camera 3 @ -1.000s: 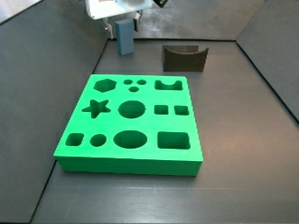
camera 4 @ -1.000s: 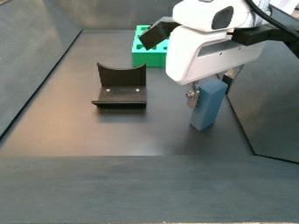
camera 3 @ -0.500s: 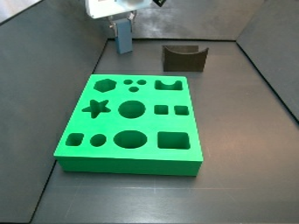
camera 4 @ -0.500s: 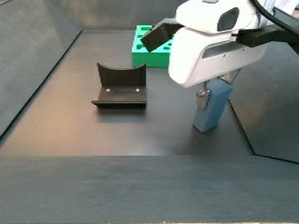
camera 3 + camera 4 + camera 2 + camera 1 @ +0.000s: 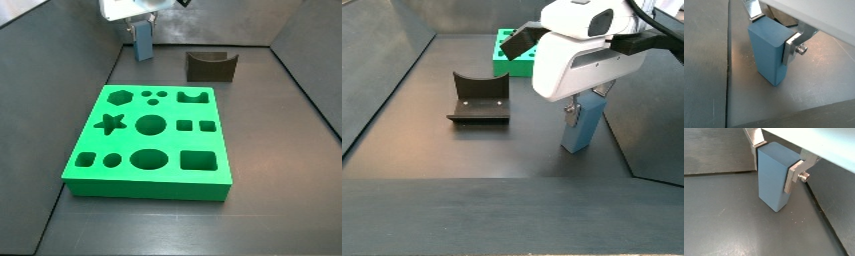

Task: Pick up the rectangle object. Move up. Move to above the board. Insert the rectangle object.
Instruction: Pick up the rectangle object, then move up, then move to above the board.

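Observation:
The rectangle object (image 5: 774, 178), a tall slim blue-grey block, stands upright at the back of the floor beyond the board's far left corner in a side view (image 5: 140, 44). It also shows in the other views (image 5: 765, 52) (image 5: 583, 130). My gripper (image 5: 775, 160) is shut on its upper part, with a silver finger (image 5: 793, 177) flat against each side, as the other wrist view (image 5: 773, 32) also shows. The green board (image 5: 147, 186) with shaped holes lies in the middle of the floor; only its end (image 5: 505, 66) shows behind the gripper body.
A dark brown block with a curved notch (image 5: 210, 66) sits at the back, right of the gripper, and left of it in a side view (image 5: 476, 98). Grey walls enclose the floor; one wall stands close beside the blue-grey block.
The gripper and the block in it have shifted very slightly; the block's base sits a little higher in one side view than a second ago.

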